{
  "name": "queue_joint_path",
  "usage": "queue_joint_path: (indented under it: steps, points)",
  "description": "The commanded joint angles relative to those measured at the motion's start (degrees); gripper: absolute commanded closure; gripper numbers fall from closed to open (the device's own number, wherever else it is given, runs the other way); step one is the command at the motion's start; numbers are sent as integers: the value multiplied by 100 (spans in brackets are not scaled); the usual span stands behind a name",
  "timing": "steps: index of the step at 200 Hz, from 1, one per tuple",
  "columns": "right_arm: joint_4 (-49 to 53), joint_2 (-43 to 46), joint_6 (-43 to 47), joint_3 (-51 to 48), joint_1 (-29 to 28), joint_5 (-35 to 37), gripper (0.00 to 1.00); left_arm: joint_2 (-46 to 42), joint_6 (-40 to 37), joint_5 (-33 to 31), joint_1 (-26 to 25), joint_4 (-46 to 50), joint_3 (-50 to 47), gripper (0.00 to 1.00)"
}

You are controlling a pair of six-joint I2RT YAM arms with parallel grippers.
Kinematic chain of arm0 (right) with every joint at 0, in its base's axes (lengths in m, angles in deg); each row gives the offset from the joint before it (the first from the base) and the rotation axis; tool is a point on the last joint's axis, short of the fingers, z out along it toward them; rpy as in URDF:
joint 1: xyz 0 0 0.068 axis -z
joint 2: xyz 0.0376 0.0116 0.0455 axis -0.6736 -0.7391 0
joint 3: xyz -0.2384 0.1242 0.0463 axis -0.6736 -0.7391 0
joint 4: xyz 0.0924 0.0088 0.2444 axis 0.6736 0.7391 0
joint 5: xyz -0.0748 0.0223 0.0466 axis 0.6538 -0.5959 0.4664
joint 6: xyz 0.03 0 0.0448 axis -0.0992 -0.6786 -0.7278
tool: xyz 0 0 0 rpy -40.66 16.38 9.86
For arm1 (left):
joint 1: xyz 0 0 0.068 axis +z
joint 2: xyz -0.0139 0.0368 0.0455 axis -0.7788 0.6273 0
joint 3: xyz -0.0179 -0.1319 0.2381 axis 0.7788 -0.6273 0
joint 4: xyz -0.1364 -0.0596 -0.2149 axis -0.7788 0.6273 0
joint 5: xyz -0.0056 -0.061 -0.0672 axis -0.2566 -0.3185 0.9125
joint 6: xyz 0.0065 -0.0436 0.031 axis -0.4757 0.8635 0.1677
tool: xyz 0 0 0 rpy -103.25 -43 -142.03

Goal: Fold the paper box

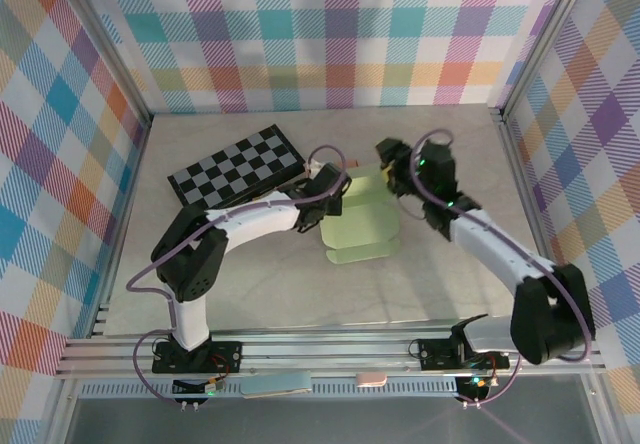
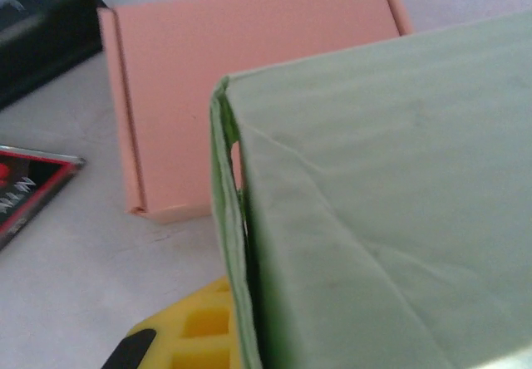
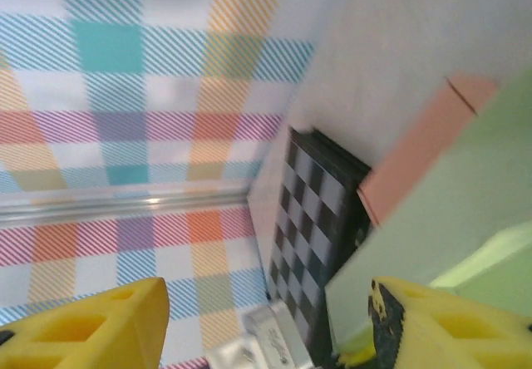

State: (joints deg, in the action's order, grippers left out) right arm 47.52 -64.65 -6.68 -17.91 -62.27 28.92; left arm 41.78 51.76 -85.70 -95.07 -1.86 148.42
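DESK: Where is the box?

PHOTOGRAPHER: The green paper box (image 1: pixel 362 214) stands mid-table (image 1: pixel 450 294), between the two arms. One flat flap (image 1: pixel 355 254) lies out toward the near edge. A checkerboard (image 1: pixel 237 164) lies to its left, farther back, and plaid walls (image 1: pixel 330 34) ring the scene.

DESK: What is the left arm doing?

PHOTOGRAPHER: The left gripper (image 1: pixel 338 182) sits at the box's upper left side, jaws pressed together on a green wall. In its wrist view, one yellow finger (image 2: pixel 195 336) lies tight against the outside of that wall, whose edge runs up the frame. The other finger is hidden behind the paper.

DESK: And the right?

PHOTOGRAPHER: The right gripper (image 1: pixel 390 164) is at the box's far right corner, spread wide and pinching nothing. Its wrist view puts the two yellow fingertips (image 3: pixel 83 327) at opposite bottom corners. The right-hand one is against the green paper, and the checkerboard shows in the gap between them.

DESK: Anything else on the table?

PHOTOGRAPHER: A pink box (image 2: pixel 249 78), closed with a flat top, lies just beyond the green one, with the checkerboard beside it. I cannot tell whether the pink and green boxes touch.
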Motion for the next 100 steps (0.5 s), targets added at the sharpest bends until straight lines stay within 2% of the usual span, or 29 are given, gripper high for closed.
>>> queue_joint_path:
  steps: [1, 18, 36, 70, 100]
  points:
    - [2600, 107, 1435, 1047, 341, -280, 33, -402, 130, 404, 257, 1405, 473, 100]
    - [3745, -254, 1850, 1926, 575, -562, 33, -510, 100, 659, 386, 1783, 667, 100]
    - [4415, -715, 2204, 2704, 629, -879, 35, -543, 43, 888, 501, 2140, 902, 100]
    - [4637, -1275, 2061, 3319, 584, -1404, 41, -442, 58, 1069, 603, 2688, 1382, 100]
    - [4634, -1500, 1930, 3530, 380, -1347, 42, -288, 75, 1172, 656, 2991, 1736, 100]
